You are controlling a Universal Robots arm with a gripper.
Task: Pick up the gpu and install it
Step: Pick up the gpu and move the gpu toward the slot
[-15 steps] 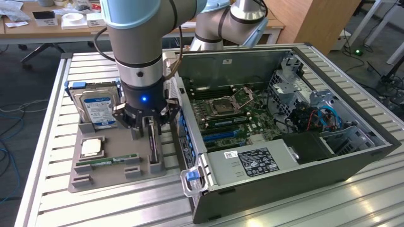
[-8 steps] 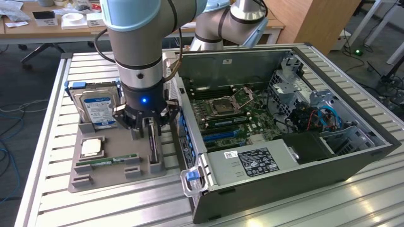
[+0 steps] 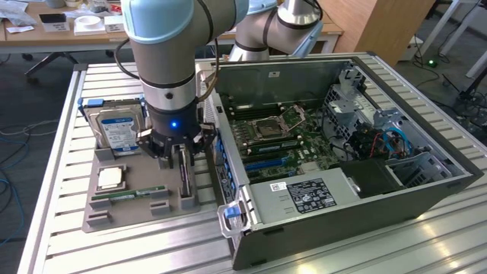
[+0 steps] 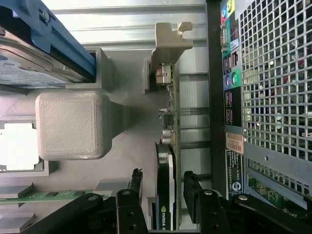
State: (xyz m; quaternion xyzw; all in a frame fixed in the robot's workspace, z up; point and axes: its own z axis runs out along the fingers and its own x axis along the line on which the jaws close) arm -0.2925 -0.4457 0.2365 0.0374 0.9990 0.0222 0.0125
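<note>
While straddling the upright gpu (image 4: 165, 165) in the grey holder (image 3: 145, 174) beside the computer case (image 3: 365, 222), holds pincer (image 4: 163, 180) apart, clamped on nothing.

The gpu (image 4: 165, 200) was black with a pale silvery bracket (image 4: 168, 44), and the gripper (image 4: 162, 174) was black too. The tray (image 3: 148, 171) was plain grey, the RAM stick (image 3: 122, 197) green, the hard drive (image 3: 120, 134) labelled blue and white.

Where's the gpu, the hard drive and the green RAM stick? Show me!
gpu (image 4: 168, 46): wrist view, on its silvery metal bracket.
hard drive (image 3: 118, 132): exterior view, on its blue-white label.
RAM stick (image 3: 128, 196): exterior view, on the middle of the green strip.
</note>
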